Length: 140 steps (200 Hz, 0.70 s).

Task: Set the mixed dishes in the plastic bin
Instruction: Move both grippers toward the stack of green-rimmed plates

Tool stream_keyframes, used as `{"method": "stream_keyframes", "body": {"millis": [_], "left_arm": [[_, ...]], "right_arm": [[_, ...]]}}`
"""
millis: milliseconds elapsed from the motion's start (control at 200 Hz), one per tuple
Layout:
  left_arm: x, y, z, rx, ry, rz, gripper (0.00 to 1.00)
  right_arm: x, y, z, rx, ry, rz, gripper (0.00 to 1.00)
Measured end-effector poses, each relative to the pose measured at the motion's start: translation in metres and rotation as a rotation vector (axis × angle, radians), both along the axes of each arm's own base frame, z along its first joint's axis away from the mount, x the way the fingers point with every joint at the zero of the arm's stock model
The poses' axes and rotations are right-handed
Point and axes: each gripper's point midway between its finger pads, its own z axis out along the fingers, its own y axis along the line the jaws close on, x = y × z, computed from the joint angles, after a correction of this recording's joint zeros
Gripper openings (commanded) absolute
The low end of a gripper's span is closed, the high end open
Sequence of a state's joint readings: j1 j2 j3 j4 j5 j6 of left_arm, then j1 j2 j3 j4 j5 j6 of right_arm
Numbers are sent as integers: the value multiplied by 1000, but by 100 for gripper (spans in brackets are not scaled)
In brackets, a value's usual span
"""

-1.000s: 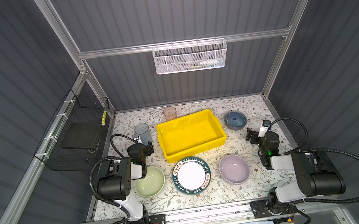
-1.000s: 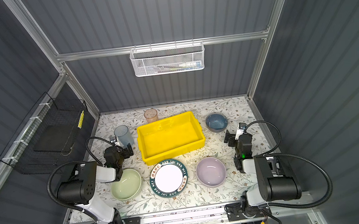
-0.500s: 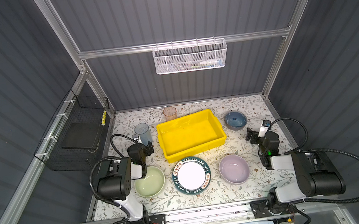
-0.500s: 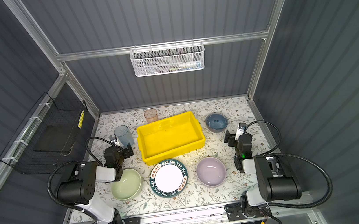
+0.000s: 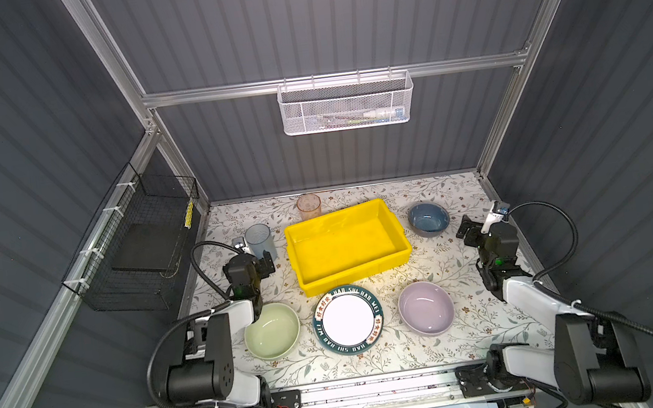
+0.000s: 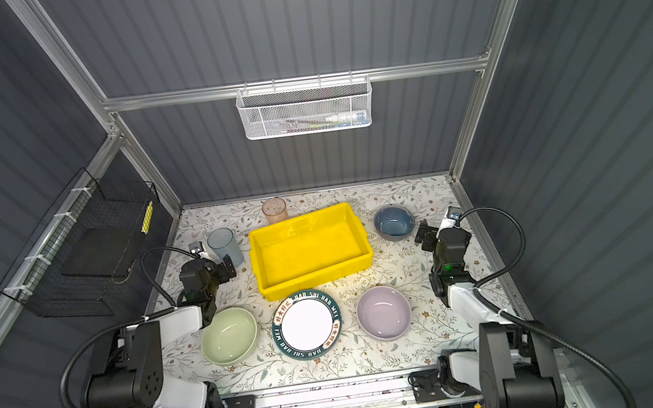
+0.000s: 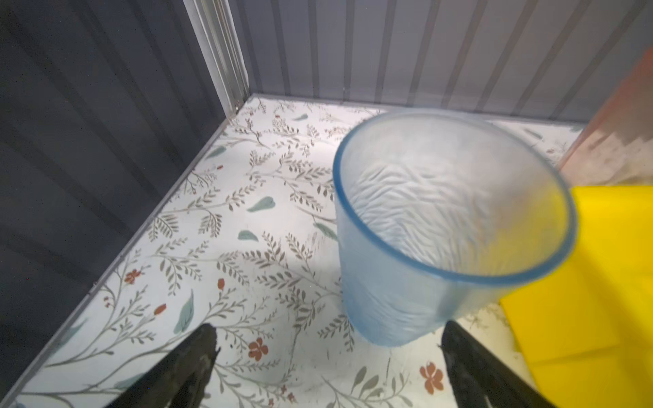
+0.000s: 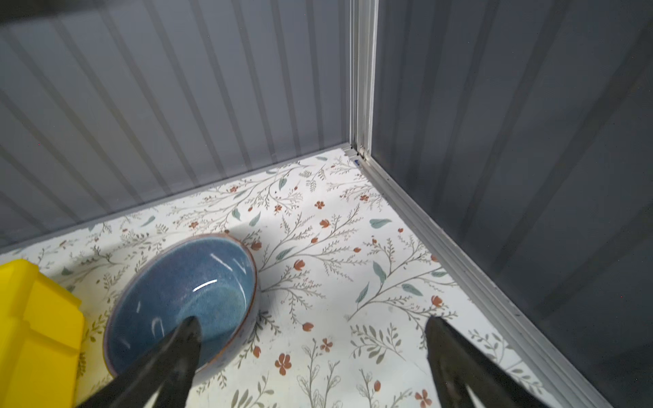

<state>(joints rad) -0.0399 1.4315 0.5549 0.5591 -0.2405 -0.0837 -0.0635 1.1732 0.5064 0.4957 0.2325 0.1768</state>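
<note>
Left gripper and right gripper are spread wide, holding nothing.
The tall blue tumbler stands beside the empty yellow bin; a finger bumping it could tip it over.

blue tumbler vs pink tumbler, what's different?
Colour: the blue tumbler is frosted blue, the pink tumbler peach-pink. Place: the blue tumbler stands left of the yellow bin, before the open left gripper; the pink tumbler stands behind the bin's back-left corner. Both are upright, translucent, outside the bin.
</note>
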Motion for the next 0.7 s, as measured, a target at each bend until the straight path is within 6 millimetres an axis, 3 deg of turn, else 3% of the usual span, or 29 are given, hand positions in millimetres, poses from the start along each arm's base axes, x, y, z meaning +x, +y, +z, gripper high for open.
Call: {"method": "stream_keyframes", "body": {"millis": [130,280,555,700], "left_arm": [[2,-3,44,-51,-14,9,100],[-3,-12,74,-111,28,-11,100],[-44,-35,63,-228,259,-85,99],[-65,-60,74,-340,345,-177,99]], "right_arm": [[-4,4,20,48,36,2,97],[-5,26,39,101,87,67,96],[-18,81,51,195,223,257,92],[-33,121,56,246,301,422,90]]}}
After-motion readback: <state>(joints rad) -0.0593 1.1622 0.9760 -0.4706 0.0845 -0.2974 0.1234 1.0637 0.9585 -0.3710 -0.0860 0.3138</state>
